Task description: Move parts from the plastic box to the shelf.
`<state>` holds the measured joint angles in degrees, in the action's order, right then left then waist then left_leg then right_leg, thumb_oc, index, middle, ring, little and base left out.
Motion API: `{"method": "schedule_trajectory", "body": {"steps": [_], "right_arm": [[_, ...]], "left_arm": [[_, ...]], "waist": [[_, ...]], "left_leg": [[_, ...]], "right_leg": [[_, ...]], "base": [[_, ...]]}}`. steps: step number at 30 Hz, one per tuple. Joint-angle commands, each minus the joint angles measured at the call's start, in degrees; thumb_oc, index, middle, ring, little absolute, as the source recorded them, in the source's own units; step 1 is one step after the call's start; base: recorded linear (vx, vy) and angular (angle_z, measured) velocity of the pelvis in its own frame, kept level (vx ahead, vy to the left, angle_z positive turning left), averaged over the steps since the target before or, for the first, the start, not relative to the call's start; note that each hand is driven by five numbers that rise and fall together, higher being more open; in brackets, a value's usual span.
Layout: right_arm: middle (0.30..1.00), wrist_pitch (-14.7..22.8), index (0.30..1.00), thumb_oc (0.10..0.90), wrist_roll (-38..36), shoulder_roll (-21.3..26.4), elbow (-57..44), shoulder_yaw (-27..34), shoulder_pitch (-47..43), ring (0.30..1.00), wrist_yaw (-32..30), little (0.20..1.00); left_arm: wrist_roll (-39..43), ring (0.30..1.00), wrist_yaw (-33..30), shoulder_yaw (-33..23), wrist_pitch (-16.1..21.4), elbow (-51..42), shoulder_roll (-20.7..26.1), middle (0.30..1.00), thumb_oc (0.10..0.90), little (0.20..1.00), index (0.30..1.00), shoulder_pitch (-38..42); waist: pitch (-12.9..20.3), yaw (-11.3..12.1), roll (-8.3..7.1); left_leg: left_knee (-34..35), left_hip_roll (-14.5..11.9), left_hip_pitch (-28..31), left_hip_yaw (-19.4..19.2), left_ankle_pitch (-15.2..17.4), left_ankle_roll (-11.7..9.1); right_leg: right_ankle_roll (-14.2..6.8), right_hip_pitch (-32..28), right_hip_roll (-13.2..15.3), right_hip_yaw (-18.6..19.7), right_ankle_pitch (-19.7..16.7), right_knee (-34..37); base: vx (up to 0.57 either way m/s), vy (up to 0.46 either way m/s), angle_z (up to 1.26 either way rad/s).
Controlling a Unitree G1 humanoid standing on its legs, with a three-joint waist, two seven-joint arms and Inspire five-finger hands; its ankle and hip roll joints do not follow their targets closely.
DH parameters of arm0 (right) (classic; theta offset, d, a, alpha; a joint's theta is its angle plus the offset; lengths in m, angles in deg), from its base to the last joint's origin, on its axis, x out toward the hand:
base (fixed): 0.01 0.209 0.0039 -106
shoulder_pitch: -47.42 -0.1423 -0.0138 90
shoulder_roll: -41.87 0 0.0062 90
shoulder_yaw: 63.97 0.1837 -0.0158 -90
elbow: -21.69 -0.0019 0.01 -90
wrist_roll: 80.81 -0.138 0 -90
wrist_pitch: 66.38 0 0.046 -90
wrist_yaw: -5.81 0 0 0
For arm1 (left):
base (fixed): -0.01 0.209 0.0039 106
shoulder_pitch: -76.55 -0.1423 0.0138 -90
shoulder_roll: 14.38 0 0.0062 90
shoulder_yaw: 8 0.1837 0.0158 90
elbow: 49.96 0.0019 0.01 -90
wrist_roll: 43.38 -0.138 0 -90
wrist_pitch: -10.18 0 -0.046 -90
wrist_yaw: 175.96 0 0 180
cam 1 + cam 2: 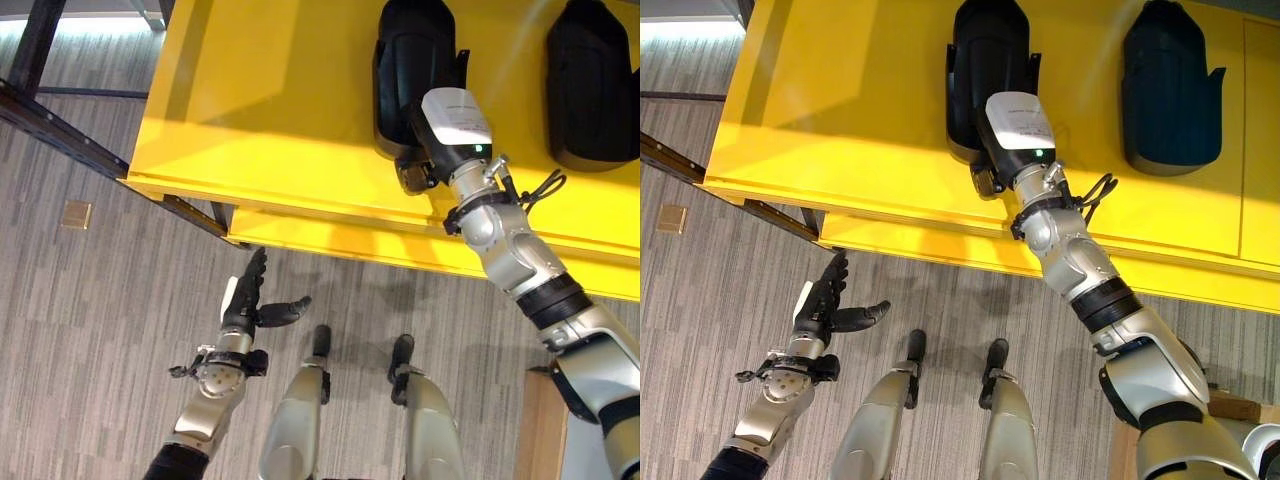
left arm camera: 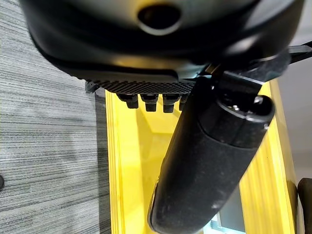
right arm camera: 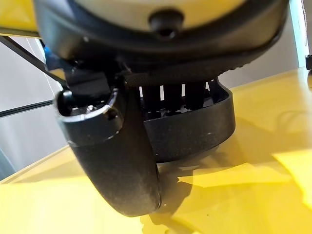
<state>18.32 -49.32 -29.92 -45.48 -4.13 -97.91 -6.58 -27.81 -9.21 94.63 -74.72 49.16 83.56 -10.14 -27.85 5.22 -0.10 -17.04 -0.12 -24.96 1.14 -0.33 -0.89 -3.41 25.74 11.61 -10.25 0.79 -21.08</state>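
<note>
already two black parts sit on the yellow shelf (image 1: 280,110) — one part (image 1: 595,85) lies alone on the right, the other part (image 1: 410,70) under the right robot hand (image 1: 418,172), whose fingers curl over its near end with the thumb alongside. the left robot hand (image 1: 248,300) hangs spread and empty above the floor (image 1: 90,330). placing looks nearly done; release is left.

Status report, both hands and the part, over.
Right hand curled on black part, part resting on yellow shelf. Left hand open, low over floor. Second black part alongside, apart.
</note>
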Motion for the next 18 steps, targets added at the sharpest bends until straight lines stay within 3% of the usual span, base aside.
{"method": "schedule_trajectory", "body": {"steps": [1,10,11,12,13,14,15,18], "right_arm": [[0.300,2.6,0.300,0.400,1.7,-0.5,-1.0,-2.1,-8.9,0.300,-1.1,0.300],[0.300,2.1,0.300,0.400,1.1,-1.4,0.8,-1.8,-9.5,0.300,-1.8,0.300],[0.473,1.8,0.473,0.524,1.2,-1.5,1.2,-1.6,-9.6,0.473,-1.9,0.473],[0.580,1.8,0.580,0.600,1.2,-1.5,1.2,-1.6,-9.6,0.580,-1.9,0.580],[0.580,1.5,0.580,0.600,1.3,-1.7,1.4,-1.5,-9.9,0.580,-2.0,0.580],[0.898,1.5,0.898,0.827,1.3,-1.7,1.4,-1.5,-10.0,0.898,-2.0,0.898],[1.000,1.4,1.000,0.900,0.3,-2.2,0.6,-0.5,-9.9,1.000,-2.7,1.000],[1.000,1.2,1.000,0.900,0.0,-2.5,-1.0,0.6,-9.3,1.000,-3.3,1.000]], "left_arm": [[1.2,1.000,-1.9,-2.7,5.7,-5.1,4.5,1.000,0.900,1.000,1.000,-0.6],[1.7,1.000,-2.1,-2.8,5.8,-4.8,4.6,1.000,0.900,1.000,1.000,-0.5],[1.8,1.000,-2.2,-2.8,5.8,-4.9,4.5,1.000,0.900,1.000,1.000,-0.5],[1.8,1.000,-2.2,-2.8,5.8,-4.9,4.5,1.000,0.900,1.000,1.000,-0.5],[2.0,1.000,-2.2,-2.8,5.8,-4.8,4.5,1.000,0.900,1.000,1.000,-0.4],[2.0,1.000,-2.2,-2.8,5.8,-4.7,4.5,1.000,0.900,1.000,1.000,-0.4],[1.9,1.000,-2.6,-2.9,5.7,-4.7,4.4,1.000,0.900,1.000,1.000,-0.4],[1.9,1.000,-2.8,-3.0,5.5,-4.7,4.3,1.000,0.900,1.000,1.000,-0.4]], "waist": [[2.0,2.3,-1.99],[1.9,2.4,-2.13],[1.9,2.4,-2.13],[1.9,2.4,-2.14],[1.9,2.3,-2.16],[1.9,2.3,-2.17],[1.9,2.1,-2.15],[1.9,2.0,-2.24]], "left_leg": [[-4.4,-0.1,0.2,0.6,6.8,0.6],[-4.5,0.1,0.1,0.5,6.8,0.8],[-4.6,0.1,0.0,0.4,6.9,0.8],[-4.6,0.1,0.0,0.4,6.9,0.8],[-4.6,0.1,0.1,0.4,6.9,0.8],[-4.6,0.1,0.1,0.4,6.9,0.8],[-4.4,0.1,0.2,0.3,6.9,0.9],[-4.4,0.1,0.4,0.2,6.9,0.9]], "right_leg": [[-3.4,-1.0,3.9,-1.1,-4.7,2.0],[-3.5,-1.0,4.1,-1.1,-4.9,2.1],[-3.5,-1.0,4.1,-1.0,-4.9,2.0],[-3.5,-1.0,4.1,-1.0,-4.9,2.0],[-3.4,-1.0,4.0,-0.9,-5.0,2.1],[-3.4,-1.0,4.0,-0.9,-5.0,2.1],[-3.4,-1.0,3.9,-0.8,-5.0,2.1],[-3.4,-1.0,3.9,-0.7,-5.0,2.1]], "base": [[0.00,0.000,0.00],[0.00,0.000,0.00],[0.00,0.000,0.00],[0.00,0.000,0.00],[0.00,0.000,0.00],[0.00,0.000,0.00],[0.00,0.000,0.00],[0.00,0.000,0.00]]}}
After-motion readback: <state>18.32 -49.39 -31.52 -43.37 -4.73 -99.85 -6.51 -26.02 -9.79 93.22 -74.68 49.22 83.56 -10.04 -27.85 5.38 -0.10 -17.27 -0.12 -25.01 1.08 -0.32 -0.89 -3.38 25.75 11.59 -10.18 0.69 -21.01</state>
